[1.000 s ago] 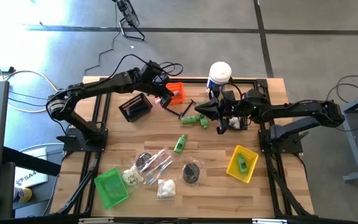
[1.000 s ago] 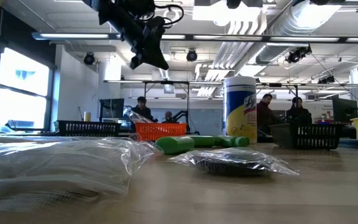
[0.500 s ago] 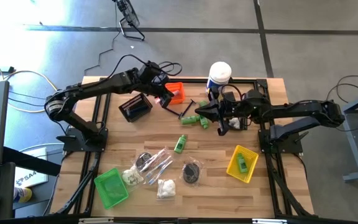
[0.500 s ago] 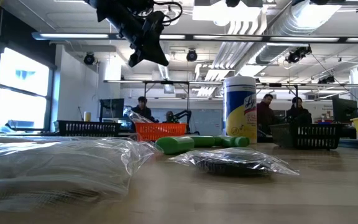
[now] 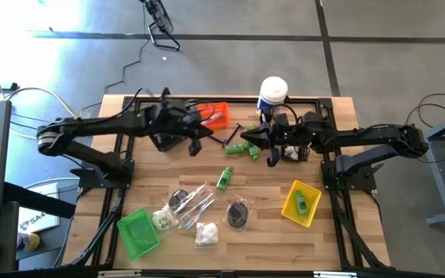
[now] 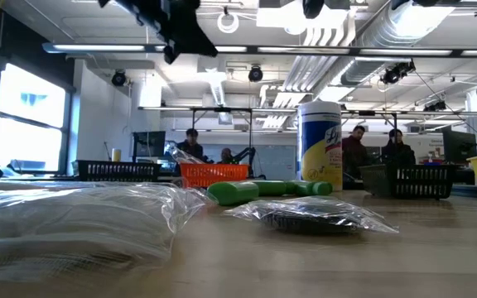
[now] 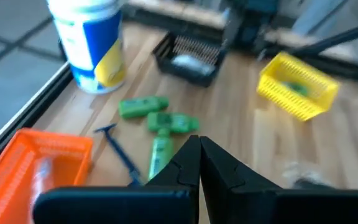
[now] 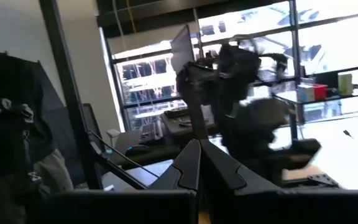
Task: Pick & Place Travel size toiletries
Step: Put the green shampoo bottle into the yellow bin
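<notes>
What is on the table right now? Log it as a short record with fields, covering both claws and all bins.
left claw: shut, empty, raised over the table's rear left part
right claw: shut, empty, near the green bottles
orange bin: rear edge, something pale inside
yellow bin: front right, holds a green bottle
green bin: front left
black bins: one by the left arm, one by the right arm
white canister: upright at the rear
clear packets: front centre

The bench (image 5: 338, 247) holds five small bins: one orange (image 5: 215, 114), two black (image 5: 288, 147), one yellow (image 5: 300, 202), one green (image 5: 138, 232). One tall white canister (image 5: 273, 94) stands at the far edge. Five green mini bottles show: three clustered (image 5: 246, 148), one alone (image 5: 223, 179), one (image 5: 302, 203) inside the yellow bin.
</notes>
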Available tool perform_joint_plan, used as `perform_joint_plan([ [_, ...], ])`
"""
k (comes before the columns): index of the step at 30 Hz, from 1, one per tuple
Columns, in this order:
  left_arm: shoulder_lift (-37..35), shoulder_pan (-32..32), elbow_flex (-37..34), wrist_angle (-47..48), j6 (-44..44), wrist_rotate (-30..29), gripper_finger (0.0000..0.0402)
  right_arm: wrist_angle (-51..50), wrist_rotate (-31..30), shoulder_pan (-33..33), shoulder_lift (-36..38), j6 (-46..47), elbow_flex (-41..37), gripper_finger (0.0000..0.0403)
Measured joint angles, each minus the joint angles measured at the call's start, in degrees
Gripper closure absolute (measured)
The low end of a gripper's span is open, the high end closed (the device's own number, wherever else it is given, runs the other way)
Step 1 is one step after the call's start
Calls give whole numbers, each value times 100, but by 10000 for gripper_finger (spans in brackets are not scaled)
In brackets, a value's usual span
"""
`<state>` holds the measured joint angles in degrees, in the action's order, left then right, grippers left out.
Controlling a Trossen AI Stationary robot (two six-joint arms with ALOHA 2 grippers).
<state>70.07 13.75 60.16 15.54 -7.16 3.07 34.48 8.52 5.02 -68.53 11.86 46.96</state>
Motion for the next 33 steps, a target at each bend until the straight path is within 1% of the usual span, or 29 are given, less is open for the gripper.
perform_joint_plan([
  [5,-885,-195,-1000,-741,-208,169,401,-110,-176,2,0,-7,1,400],
  [9,-1642,-356,-1627,-1174,-212,173,401,-139,-265,2,0,-7,0,400],
  [11,-1968,-437,-1872,-1275,-212,170,401,-180,-265,2,0,-7,0,400],
  [17,-2768,-707,-2262,-1271,-276,-174,401,-287,-347,2,0,-7,2,401],
  [21,-3072,-972,-2358,-1235,-277,-175,401,-301,-394,0,0,-7,2,401],
  [23,-3139,-1143,-2384,-1245,-328,-275,401,-315,-392,0,0,-8,0,401],
  [28,-3156,-1730,-2439,-1230,-443,-897,401,-497,-321,0,-2,-8,0,401],
  [33,-3007,-2382,-2439,-1240,-641,-1492,401,-773,-198,-4,-2,53,0,401],
])
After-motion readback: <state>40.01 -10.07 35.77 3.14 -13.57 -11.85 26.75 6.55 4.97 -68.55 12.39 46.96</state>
